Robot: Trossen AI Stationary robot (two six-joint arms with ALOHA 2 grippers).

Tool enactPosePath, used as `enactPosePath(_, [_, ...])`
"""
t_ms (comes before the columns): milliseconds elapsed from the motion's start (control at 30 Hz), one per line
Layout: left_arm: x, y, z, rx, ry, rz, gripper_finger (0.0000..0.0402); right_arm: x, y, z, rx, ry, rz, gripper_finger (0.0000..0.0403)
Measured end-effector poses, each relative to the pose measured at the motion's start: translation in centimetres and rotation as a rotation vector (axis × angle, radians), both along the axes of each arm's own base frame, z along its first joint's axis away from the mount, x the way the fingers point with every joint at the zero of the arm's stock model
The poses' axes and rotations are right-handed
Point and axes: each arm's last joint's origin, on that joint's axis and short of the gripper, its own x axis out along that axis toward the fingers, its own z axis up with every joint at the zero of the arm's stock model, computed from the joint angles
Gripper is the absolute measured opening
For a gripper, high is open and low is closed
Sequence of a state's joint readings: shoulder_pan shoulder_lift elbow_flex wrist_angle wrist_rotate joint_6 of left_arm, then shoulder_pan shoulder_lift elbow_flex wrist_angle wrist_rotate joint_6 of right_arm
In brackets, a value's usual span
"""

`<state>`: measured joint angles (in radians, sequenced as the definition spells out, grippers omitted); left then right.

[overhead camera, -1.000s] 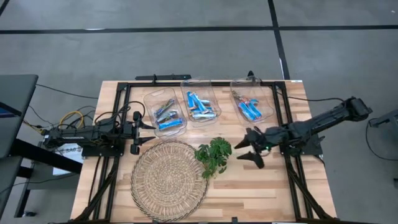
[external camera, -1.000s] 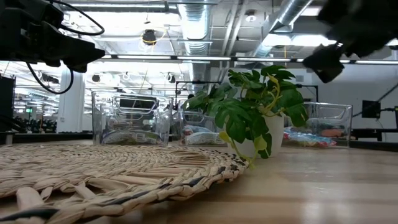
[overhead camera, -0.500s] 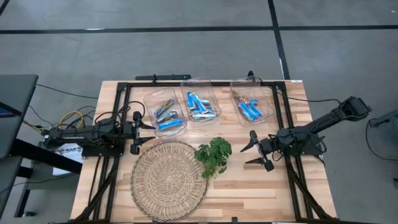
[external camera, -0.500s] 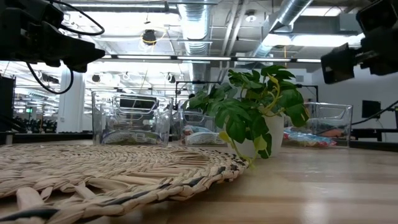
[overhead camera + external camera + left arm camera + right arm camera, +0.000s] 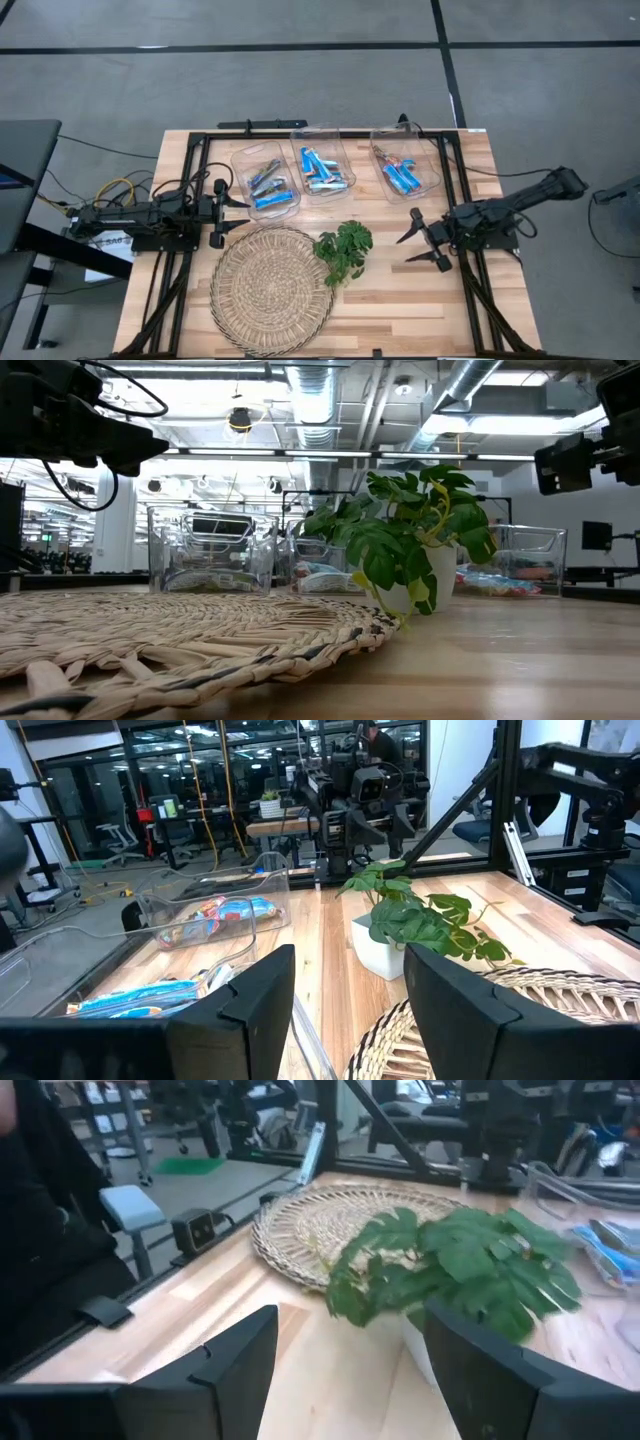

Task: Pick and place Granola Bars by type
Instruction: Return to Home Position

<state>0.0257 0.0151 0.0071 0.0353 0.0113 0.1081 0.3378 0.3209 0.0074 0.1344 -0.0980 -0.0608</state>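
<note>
The granola bars lie in three clear bins along the table's far side: left bin (image 5: 266, 183) with blue and silver bars, middle bin (image 5: 322, 169) with blue bars, right bin (image 5: 404, 172) with blue and tan/orange bars. My right gripper (image 5: 419, 240) is open, empty, near the table's right side, right of the potted sprig (image 5: 343, 249). My left gripper (image 5: 233, 219) is open and empty at the table's left, beside the left bin (image 5: 215, 916).
A round woven mat (image 5: 271, 289) lies on the near-left part of the table. The potted green sprig (image 5: 455, 1270) stands beside it at the centre. A black frame rail (image 5: 325, 129) borders the far edge. Bare wood (image 5: 410, 310) lies near the right front.
My right gripper has drawn back toward the table's right edge, away from the sprig, staying open and empty. The left arm has kept still and the bars in the bins have not moved.
</note>
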Motion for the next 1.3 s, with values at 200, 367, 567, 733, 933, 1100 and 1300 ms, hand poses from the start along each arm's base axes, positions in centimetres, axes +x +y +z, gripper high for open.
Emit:
enactPosePath(200, [0.0, 0.0, 0.0, 0.0, 0.0, 0.0, 0.0183, -0.7, -0.63, 0.15, -0.023, -0.031, -0.108, 0.0244])
enactPosePath(367, [0.0, 0.0, -0.01, 0.0, 0.0, 0.0, 0.0183, -0.64, -0.9, 0.18, -0.027, -0.036, -0.127, 0.0244])
enactPosePath(567, [0.0, 0.0, 0.0, 0.0, 0.0, 0.0, 0.0183, -0.6, -0.99, 0.13, 0.139, 0.034, -0.167, 0.0244])
enactPosePath(733, [0.0, 0.0, -0.01, 0.0, 0.0, 0.0, 0.0183, -0.6, -0.99, 0.13, 0.223, 0.066, -0.181, 0.0244])
enactPosePath(933, [0.0, 0.0, 0.0, 0.0, 0.0, 0.0, 0.0183, -0.61, -0.99, 0.13, 0.223, 0.066, -0.181, 0.0244])
enactPosePath(1100, [0.0, 0.0, -0.01, 0.0, 0.0, 0.0, 0.0183, -0.61, -0.99, 0.13, 0.223, 0.066, -0.181, 0.0244])
enactPosePath(1300, [0.0, 0.0, 0.0, 0.0, 0.0, 0.0, 0.0183, -0.61, -0.99, 0.12, 0.224, 0.067, -0.181, 0.0244])
